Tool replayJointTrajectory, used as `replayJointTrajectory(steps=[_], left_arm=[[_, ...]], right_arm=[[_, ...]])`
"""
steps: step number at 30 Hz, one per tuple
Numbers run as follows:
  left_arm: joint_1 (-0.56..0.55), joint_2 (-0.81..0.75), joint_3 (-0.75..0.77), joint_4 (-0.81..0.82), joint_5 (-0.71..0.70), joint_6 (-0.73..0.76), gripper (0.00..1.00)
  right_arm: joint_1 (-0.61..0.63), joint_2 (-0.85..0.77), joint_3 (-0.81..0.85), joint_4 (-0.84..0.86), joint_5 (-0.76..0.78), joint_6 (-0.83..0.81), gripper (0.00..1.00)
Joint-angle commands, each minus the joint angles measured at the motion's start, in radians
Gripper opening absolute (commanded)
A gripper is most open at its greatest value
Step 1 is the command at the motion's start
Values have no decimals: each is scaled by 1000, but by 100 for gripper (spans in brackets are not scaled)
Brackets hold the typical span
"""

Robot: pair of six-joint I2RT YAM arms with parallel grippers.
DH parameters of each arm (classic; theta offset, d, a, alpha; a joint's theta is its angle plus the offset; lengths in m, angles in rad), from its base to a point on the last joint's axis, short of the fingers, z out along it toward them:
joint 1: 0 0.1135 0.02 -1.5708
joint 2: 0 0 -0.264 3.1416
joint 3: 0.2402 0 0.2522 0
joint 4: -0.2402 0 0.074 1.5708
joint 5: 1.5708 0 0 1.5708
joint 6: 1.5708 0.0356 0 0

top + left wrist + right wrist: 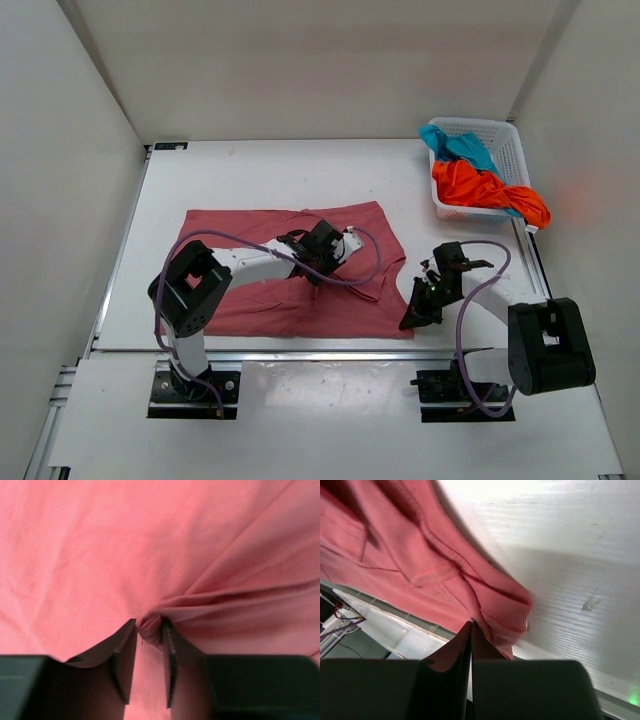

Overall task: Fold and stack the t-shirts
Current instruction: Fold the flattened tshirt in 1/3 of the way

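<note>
While the left pincer (322, 250) hangs low over the middle of the dusty pink cloth t-shirt (300, 312), its tips stand a little apart with a small bump of pink cloth between them. The bump touches both tips, but I cannot tell if they squeeze it. The pink shirt lies spread on the white counter (240, 175), in the lower middle of the top view. Its long side runs left to right across the frame.

Further right, the right pincer (418, 308) sits at the shirt's lower right corner. Its tips are pressed tight together, and the thick hem bunches up just past them. I cannot tell if any cloth is nipped there. So the shirt lies to the left of this pincer. The right arm is nearer the corner, and the left arm is nearer the middle.

In the upper right, the bright orange t-shirt (475, 185) and the teal-blue t-shirt (455, 145) lie crumpled in a white plastic lattice basket (510, 150), not yet folded.
</note>
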Motion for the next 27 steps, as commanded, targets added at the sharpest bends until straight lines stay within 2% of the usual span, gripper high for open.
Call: replayJointTrajectory(steps=[1,6,9,12,15,21,27], left_arm=[[18,-74,27,-43,-24,-52,39],[16,-100,24,-75,23,-65,43],[18,-106,12,-72,4,-59,44],[30,-94,14,-80,-11,-58,44],[70,-67,40,-100,-19,-67,43],[111,-43,78,-135,4,-76,41],[103,-56,69,-131,-10,-70,42]], right_arm=[[-13,-53,21,-4,-9,-20,4],[28,-113,130,-4,11,-53,9],[74,-87,199,11,35,-78,10],[119,-12,252,4,46,-122,8],[168,60,305,-27,46,-180,1],[288,133,337,-62,86,-262,0],[300,195,351,-49,118,-268,0]])
